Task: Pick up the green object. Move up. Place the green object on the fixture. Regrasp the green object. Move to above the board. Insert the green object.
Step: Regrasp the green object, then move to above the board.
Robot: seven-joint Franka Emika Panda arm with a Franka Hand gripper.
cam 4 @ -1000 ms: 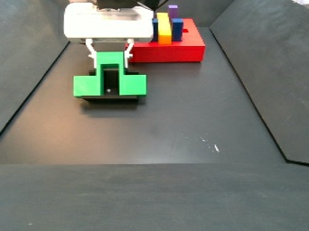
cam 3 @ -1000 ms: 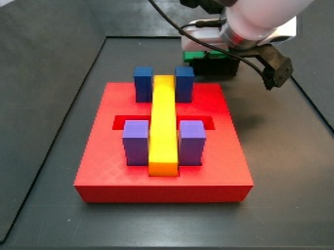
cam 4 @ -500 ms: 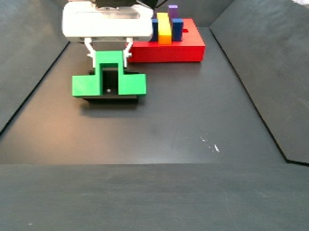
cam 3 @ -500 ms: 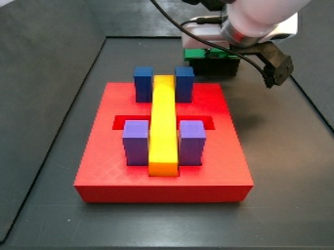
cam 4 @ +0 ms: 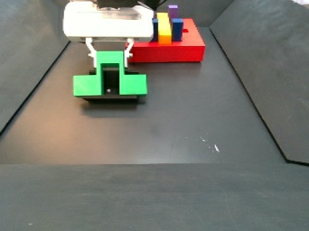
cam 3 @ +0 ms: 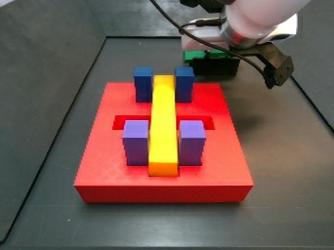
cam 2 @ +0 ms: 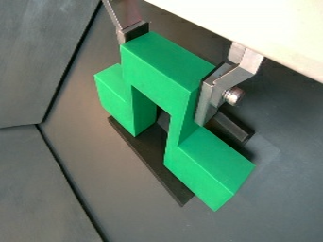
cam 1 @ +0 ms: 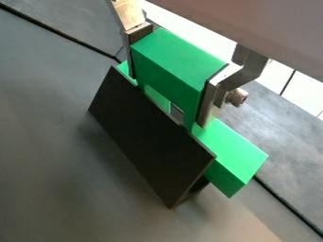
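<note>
Claw (cam 4: 110, 63) clamped on green object's (cam 4: 108, 84) raised middle block, seated on fixture (cam 1: 149, 153), red board (cam 3: 163, 146) well apart on bench (cam 4: 169, 126)

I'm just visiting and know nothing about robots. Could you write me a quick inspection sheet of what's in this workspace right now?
Surface: dark matte floor, with a few faint pale scuffs.
Green object: sits on the fixture, its raised middle block between the fingers.
Fixture: dark bracket, on the floor apart from the board.
Board: red slab with a yellow bar, two blue blocks and two purple blocks; recess beside the bar is open.
Clutter: nothing seen.
Gripper: over the fixture, silver fingers against both sides of the green object's middle block.
Cables: black cables run along the arm.
Surroundings: dark walls around the floor.
</note>
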